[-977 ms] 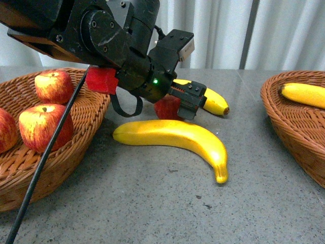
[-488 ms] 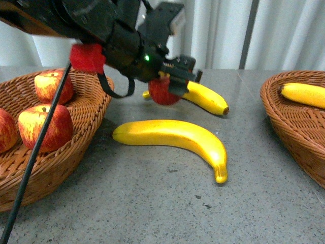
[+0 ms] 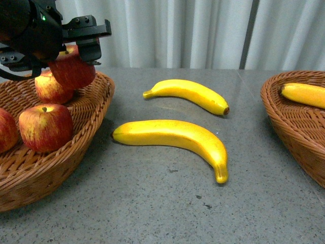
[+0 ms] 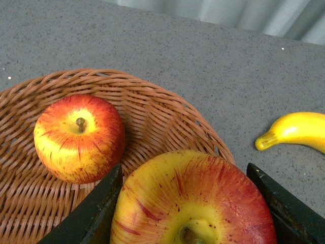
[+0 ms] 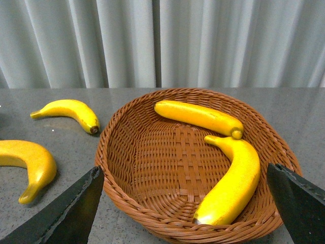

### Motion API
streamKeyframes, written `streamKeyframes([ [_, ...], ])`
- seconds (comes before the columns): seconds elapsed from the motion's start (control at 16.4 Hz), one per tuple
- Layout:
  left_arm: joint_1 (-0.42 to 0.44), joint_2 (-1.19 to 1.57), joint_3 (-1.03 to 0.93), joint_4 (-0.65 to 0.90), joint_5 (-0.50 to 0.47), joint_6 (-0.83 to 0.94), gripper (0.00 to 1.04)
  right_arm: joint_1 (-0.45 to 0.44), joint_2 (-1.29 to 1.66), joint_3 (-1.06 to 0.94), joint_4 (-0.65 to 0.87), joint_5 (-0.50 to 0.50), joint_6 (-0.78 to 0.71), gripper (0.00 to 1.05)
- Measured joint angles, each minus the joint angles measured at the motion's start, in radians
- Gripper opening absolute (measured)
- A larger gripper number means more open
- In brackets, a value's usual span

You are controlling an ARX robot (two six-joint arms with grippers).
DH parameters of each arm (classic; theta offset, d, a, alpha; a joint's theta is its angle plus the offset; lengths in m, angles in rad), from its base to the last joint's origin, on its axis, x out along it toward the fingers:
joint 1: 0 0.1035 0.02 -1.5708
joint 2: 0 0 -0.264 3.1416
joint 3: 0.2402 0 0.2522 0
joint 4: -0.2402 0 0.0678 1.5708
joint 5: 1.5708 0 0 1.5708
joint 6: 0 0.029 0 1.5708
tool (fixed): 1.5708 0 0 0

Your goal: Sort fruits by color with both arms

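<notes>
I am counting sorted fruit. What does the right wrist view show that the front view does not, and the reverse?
Only right wrist: a second banana in the right basket, and the open right gripper. Only front: the left basket with apples, and the left gripper holding an apple over it. Both: two bananas on the table, the basket's first banana.

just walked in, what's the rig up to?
Sorting fruit by color. The left gripper holds a red apple over the left basket, where other apples lie. Two loose bananas lie on the table between the baskets. The right gripper is open and empty by the right basket, which holds two sorted bananas.
</notes>
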Motion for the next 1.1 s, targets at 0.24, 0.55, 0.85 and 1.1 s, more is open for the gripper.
streamKeyframes([
  [0.24,0.006,-0.002,-0.003,0.017,-0.011,-0.045,0.86,0.000,0.000,0.000,0.000,0.000,0.000,0.98],
  [0.55,-0.098,-0.263,-0.205,0.323,-0.017,0.121,0.98,0.000,0.000,0.000,0.000,0.000,0.000,0.98],
  [0.85,-0.181,-0.497,-0.438,0.427,-0.084,0.262,0.98,0.000,0.000,0.000,0.000,0.000,0.000,0.98],
  [1.1,-0.219,-0.695,-0.592,0.461,-0.182,0.349,0.91,0.000,0.000,0.000,0.000,0.000,0.000,0.98],
])
